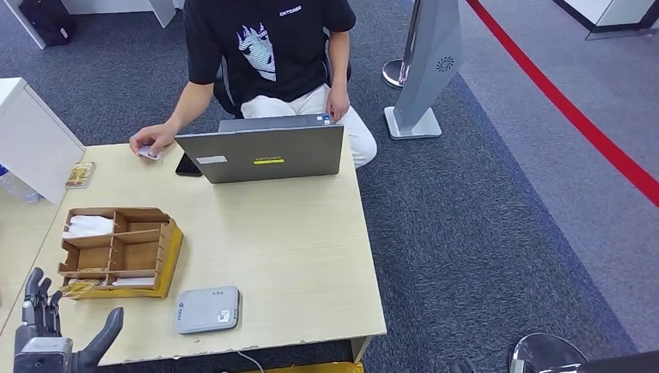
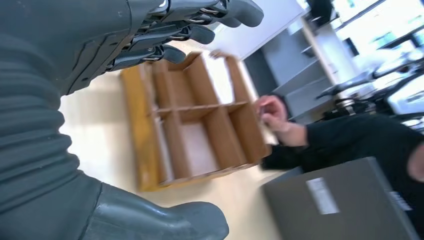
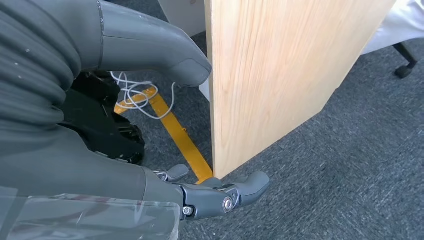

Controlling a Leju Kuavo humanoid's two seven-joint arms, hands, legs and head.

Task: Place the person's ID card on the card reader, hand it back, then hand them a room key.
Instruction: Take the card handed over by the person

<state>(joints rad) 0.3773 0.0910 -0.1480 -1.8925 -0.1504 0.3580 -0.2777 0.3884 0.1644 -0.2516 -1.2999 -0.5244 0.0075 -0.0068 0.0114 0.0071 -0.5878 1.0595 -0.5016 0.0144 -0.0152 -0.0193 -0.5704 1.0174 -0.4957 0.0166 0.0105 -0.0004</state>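
Hands: your left hand (image 1: 54,330) hovers spread and empty by the wooden organizer (image 1: 116,250); right hand (image 3: 165,130) spread, empty, beside the table edge (image 3: 280,75) | card (image 1: 148,153) under person's hand (image 1: 153,141) | card reader (image 1: 207,309) near you.

The left hand (image 1: 54,330) is raised at the lower left of the head view, palm turned inward, its dark fingers (image 1: 37,299) upright and spread, the thick thumb (image 1: 105,330) angled out to the side, nothing between them; in the left wrist view the fingers (image 2: 200,25) reach forward, slightly curled, well apart from the thumb (image 2: 165,220); the right hand (image 3: 165,125) hangs low, thumb (image 3: 160,50) and fingers (image 3: 225,195) apart, holding nothing
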